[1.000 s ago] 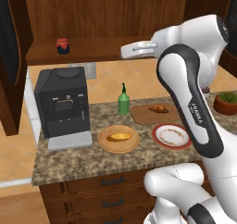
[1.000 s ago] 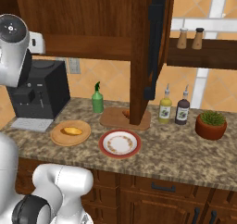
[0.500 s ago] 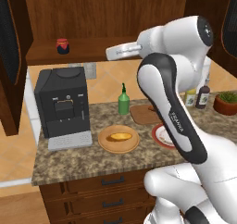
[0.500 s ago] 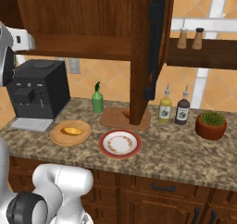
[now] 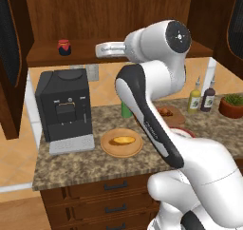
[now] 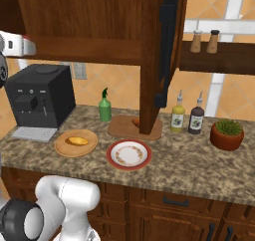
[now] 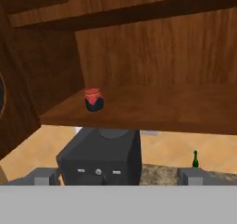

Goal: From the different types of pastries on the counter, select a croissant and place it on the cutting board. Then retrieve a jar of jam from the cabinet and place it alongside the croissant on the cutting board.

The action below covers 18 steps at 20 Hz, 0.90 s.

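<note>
The gripper, jaws apart and empty, has swung left toward the jar; we judge the croissant already placed.

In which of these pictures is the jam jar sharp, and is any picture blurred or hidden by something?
Left base view: jar of jam fairly sharp on the cabinet shelf, the arm covering most of the cutting board. Hand view: jar soft and coarse-edged. Right base view: even light, the cabinet door hiding part of the board.

- Croissant half covered by the arm on the cutting board.
- Red-rimmed plate mostly behind the arm.
- Green bottle mostly hidden behind the arm.
</note>
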Motion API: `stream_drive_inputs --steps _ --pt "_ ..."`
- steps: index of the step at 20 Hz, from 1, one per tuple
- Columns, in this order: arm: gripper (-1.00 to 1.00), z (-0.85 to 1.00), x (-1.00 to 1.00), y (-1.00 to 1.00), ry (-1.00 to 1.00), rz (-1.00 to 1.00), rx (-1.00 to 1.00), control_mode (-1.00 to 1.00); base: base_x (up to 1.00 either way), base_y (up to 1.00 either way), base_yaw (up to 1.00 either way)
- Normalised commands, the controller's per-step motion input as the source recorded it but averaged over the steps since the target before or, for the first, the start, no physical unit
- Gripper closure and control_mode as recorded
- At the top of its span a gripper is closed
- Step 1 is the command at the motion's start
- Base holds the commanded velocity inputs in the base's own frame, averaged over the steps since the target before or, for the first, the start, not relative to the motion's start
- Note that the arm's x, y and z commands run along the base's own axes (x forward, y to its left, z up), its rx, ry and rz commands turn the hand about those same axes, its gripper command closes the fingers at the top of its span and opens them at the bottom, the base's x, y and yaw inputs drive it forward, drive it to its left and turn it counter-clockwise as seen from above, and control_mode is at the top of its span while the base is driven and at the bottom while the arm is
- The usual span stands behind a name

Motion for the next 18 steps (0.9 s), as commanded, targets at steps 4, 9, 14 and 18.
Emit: stream_drive_inputs --steps 4,9,14,18 --pt "-1.00 0.05 0.23 0.01 0.18 -0.02 0.19 -1.00 0.00 0.00 0.00" --pt "-1.00 0.10 0.05 -0.06 0.17 0.14 0.15 -1.00 0.00 0.00 0.00" --pt "-1.00 -0.20 0.01 0.08 0.00 0.12 -0.02 -1.00 0.00 0.00 0.00" --pt "-1.00 -0.17 0.12 0.21 0.00 0.02 -0.08 -1.00 0.00 0.00 0.00"
